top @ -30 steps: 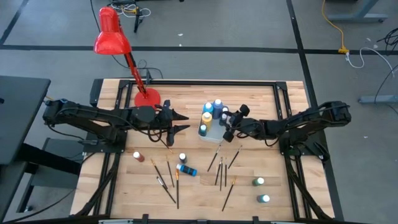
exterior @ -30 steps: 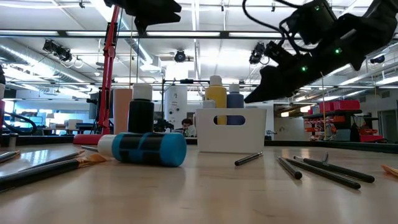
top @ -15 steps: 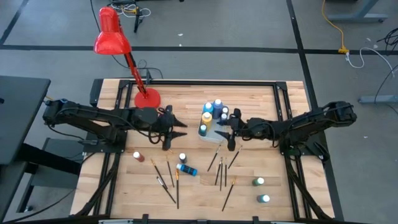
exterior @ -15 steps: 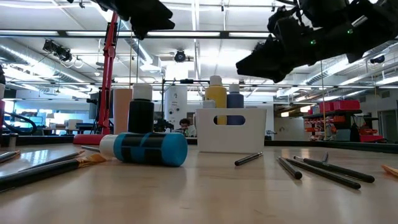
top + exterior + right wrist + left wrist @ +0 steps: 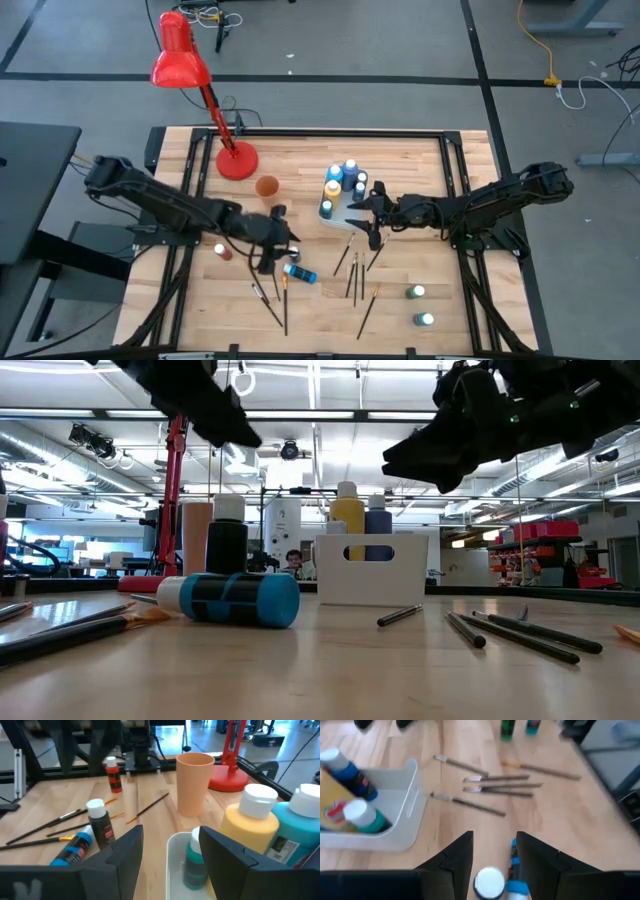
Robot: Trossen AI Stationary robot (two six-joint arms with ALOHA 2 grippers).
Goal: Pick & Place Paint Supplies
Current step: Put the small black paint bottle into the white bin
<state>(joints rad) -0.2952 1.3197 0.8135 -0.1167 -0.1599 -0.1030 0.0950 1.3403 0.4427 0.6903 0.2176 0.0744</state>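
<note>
We reach both arms in from the table's sides toward its middle. Our left gripper (image 5: 279,252) hangs well above the near-middle of the table, fingers (image 5: 455,862) spread apart with nothing between them. Our right gripper (image 5: 362,213) hovers about as high, just right of centre, its fingers (image 5: 122,852) parted and empty too.

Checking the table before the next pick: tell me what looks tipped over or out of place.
One blue paint bottle lies on its side beside an upright black bottle, right below the open left claw. Brushes lie scattered loose on the wood. Bottles in the white bin stand upright; no spill shows.
</note>
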